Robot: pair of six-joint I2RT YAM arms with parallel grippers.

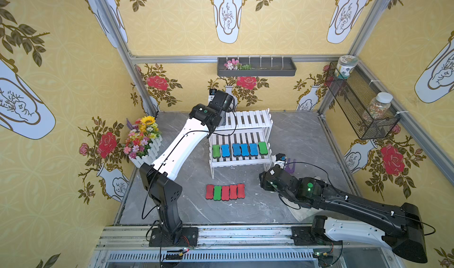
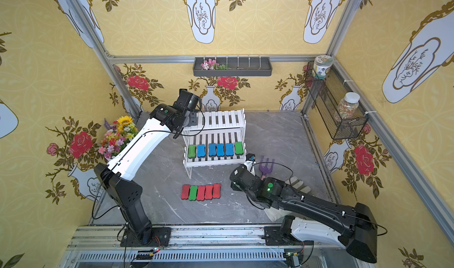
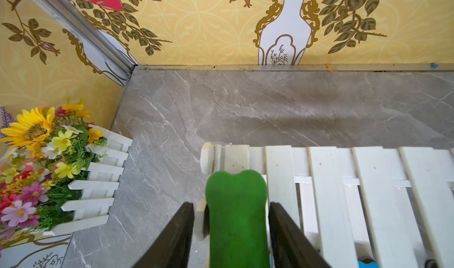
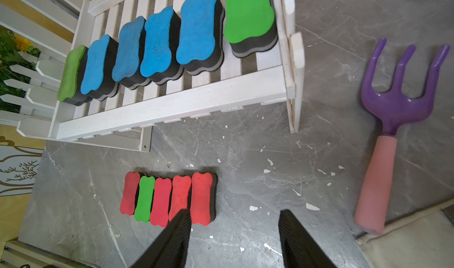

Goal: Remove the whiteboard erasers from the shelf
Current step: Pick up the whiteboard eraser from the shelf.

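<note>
The green eraser [image 3: 237,217] between my left fingers [image 3: 172,239] is cut off by the picture's edge. Whether they pinch it is unclear. In both top views my wrist [image 1: 216,107] hides them.

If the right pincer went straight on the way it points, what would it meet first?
Likely the bare table, the right pincer passing just beside the end red eraser; depth is unclear.

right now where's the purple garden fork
In both top views the fork lies on the table just right of the shelf, beside the right gripper.
</note>
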